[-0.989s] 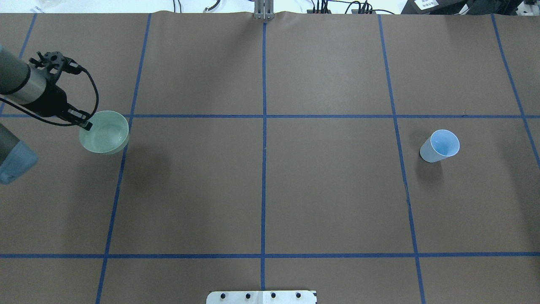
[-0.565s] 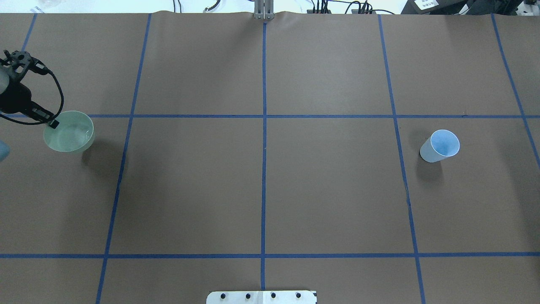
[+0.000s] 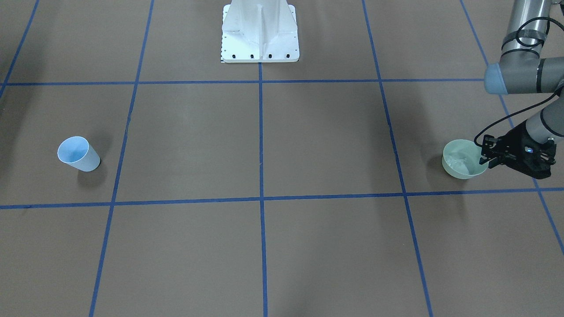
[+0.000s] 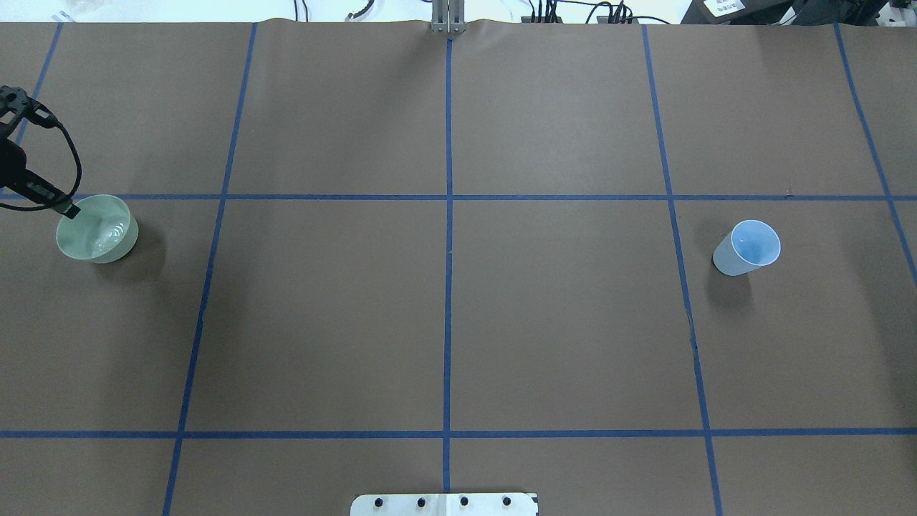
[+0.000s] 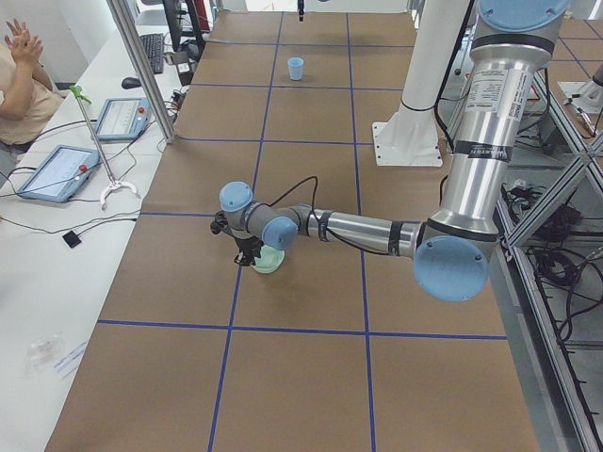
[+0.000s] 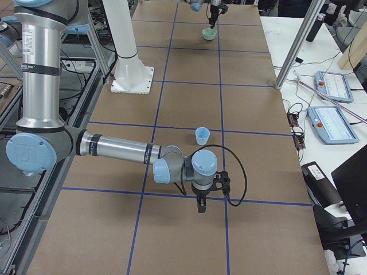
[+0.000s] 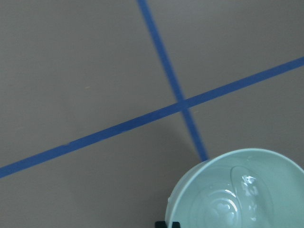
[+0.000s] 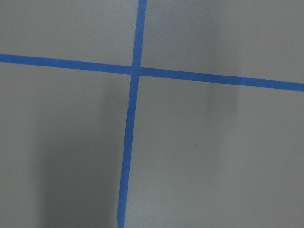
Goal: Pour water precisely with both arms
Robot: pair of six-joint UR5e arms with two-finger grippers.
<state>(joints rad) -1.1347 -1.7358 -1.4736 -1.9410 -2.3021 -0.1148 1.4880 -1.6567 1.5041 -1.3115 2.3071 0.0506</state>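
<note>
Within 1 second the left gripper (image 4: 69, 210), opening at the green bowl (image 4: 84, 242) rim, leaves it on the table, farther from the blue cup (image 4: 749, 247). The water (image 4: 107, 231) ripples inside, seemingly unpoured. Whether the right gripper (image 6: 200, 206) is clenched or released cannot be told.

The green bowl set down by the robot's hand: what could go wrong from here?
1. The left hand is releasing the green bowl at just one spot on its rim, so it might tip or slip and spill the water.
2. The blue cup stands far across the table, so a carry there could slosh.
3. The cup's mouth looks narrower than the bowl, so a pour may miss.
</note>
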